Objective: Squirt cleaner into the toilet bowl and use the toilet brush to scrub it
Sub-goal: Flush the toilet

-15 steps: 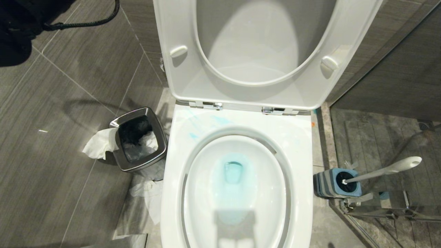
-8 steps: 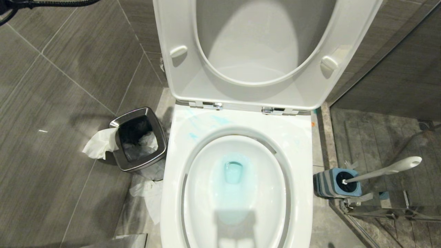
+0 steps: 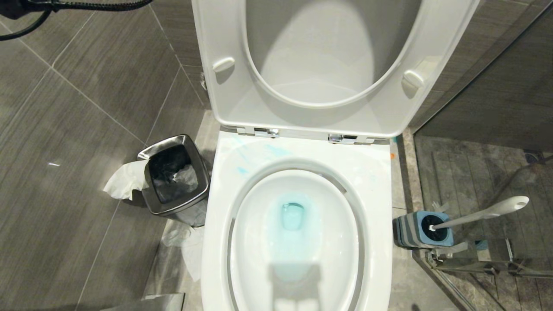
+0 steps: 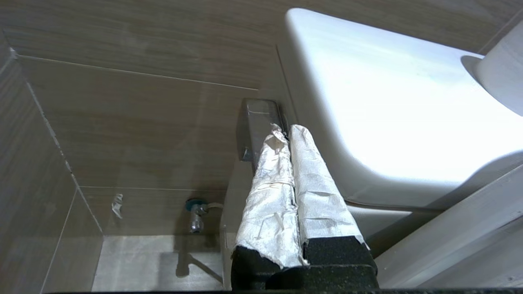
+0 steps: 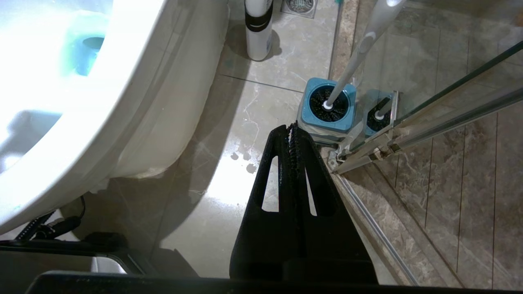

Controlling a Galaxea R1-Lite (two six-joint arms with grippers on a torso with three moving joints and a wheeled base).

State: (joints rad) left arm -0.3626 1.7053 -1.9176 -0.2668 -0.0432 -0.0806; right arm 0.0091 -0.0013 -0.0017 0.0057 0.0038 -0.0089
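toilet brush [image 3: 477,216] is sitting head-down in its blue holder cup [image 3: 421,229] on the floor just right of the toilet bowl [image 3: 298,172], handle leaning up and away to the right against the glass shower door [image 5: 449,102]. cleaner [image 3: 293,216] is already in there, pale turquoise water at the bottom plus a few smears on the back rim, so i'd guess scrubbing is what's left

right gripper [image 5: 293,128] is clearly the nearer one: hanging low beside the bowl, fingers clenched together with nothing in them, tips pointing at the holder cup, which sits just beyond them. to grab the handle it'd need to open up and come across that slanted shaft, not along it. the metal door rail [image 5: 367,151] is right next to the cup and looks like the main thing to bump into. a white bottle [image 5: 258,28] stands further back by the bowl

left gripper [image 4: 284,132] is over on the other side up beside the white cistern, padded fingers pressed together, empty, well away from the brush
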